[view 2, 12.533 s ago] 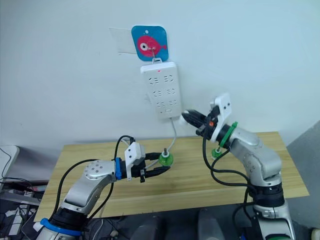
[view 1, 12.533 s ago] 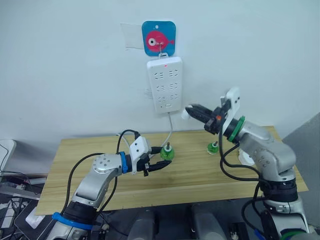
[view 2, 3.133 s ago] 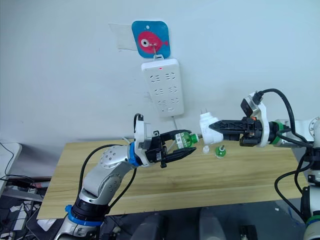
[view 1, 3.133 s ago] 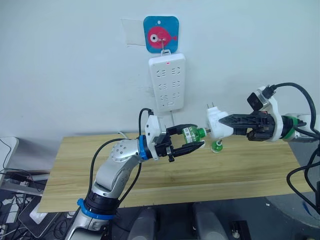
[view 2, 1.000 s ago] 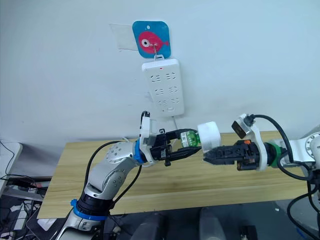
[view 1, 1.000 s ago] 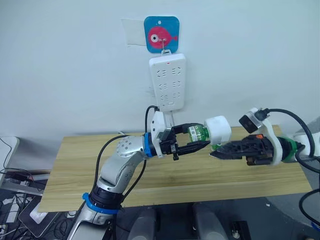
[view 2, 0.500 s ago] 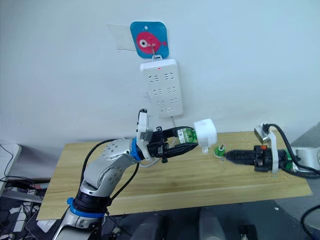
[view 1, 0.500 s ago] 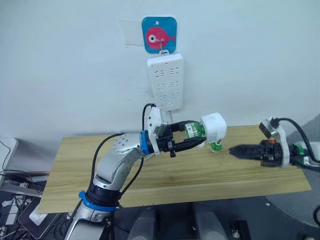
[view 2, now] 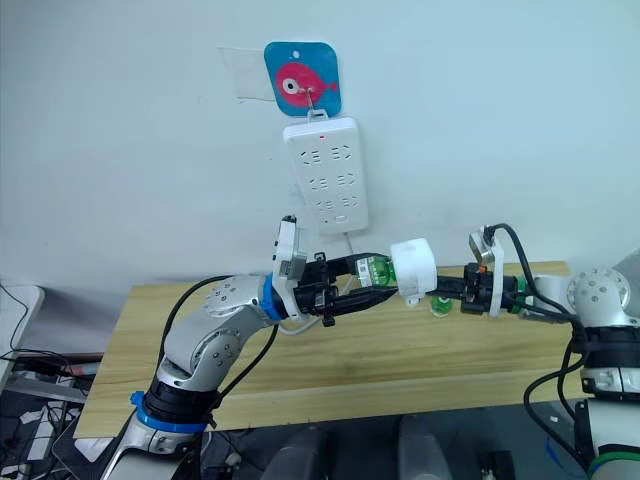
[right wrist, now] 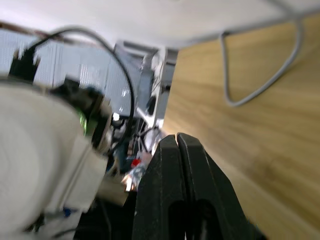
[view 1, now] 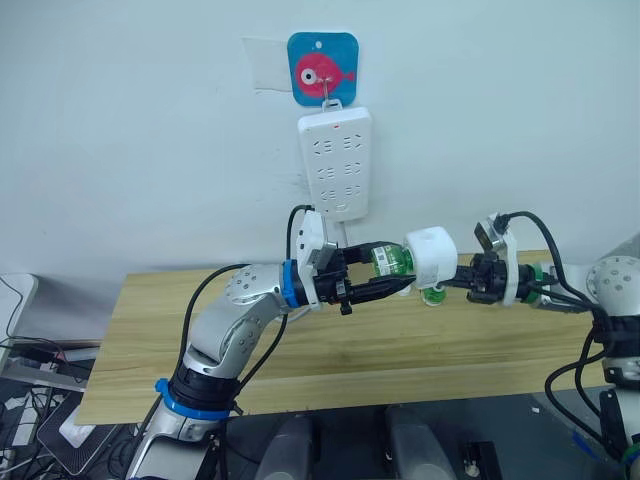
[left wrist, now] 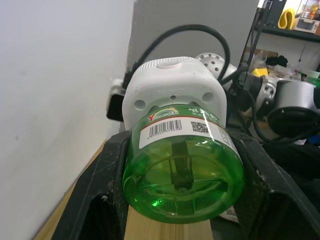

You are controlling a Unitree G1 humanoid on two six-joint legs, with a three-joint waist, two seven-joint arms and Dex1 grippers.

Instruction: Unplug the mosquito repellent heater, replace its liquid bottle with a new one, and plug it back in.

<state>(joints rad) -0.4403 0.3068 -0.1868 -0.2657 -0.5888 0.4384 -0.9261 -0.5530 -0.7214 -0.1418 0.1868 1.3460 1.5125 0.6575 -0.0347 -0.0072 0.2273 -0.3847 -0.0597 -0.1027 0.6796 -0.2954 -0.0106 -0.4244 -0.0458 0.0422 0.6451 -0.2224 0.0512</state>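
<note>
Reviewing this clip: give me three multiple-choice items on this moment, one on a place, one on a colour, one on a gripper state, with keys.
1. Where is the mosquito repellent heater?
A. plugged into the power strip
B. in the air above the table
C. lying on the table

2. What colour is the bottle in the left gripper?
A. green
B. red
C. clear blue

3. How are the right gripper fingers?
A. wide open
B. around the bottle
C. shut together

Key: 1 B, it sits on the held bottle, below the power strip; 2 A, green liquid shows in the left wrist view; 3 C, the fingers meet with nothing between.
</note>
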